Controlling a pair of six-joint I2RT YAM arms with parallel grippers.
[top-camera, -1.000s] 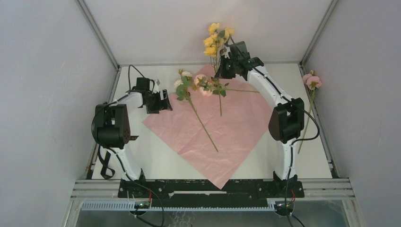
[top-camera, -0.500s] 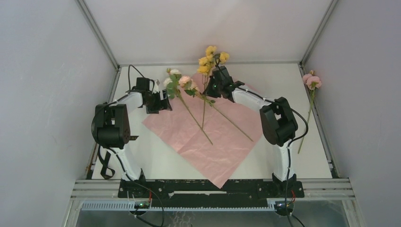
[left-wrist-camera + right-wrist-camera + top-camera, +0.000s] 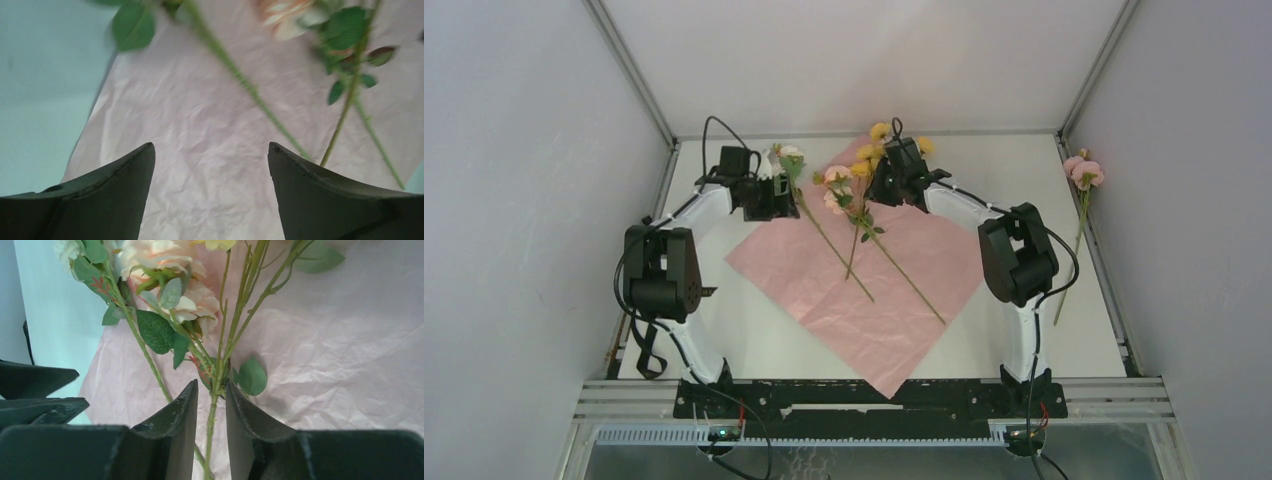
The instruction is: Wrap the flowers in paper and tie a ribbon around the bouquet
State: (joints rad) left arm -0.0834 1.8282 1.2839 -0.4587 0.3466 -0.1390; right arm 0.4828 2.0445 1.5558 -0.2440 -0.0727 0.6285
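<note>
My right claw point(image 3: 211, 385) stands slightly apart over the far corner of the paper point(image 3: 894, 300), with one stalk of the flowers point(image 3: 849, 185) running loose between its fingers. My left claw point(image 3: 211, 150) gapes wide and empty above the paper's left corner. The flowers lie fanned on the pink sheet, blooms at its far corner. I judge this the laying-out step. A lone pink stem point(image 3: 1082, 172) waits on the tabletop point(image 3: 754, 330), well right of the paper; fetching it likely comes next, before any folding.
</note>
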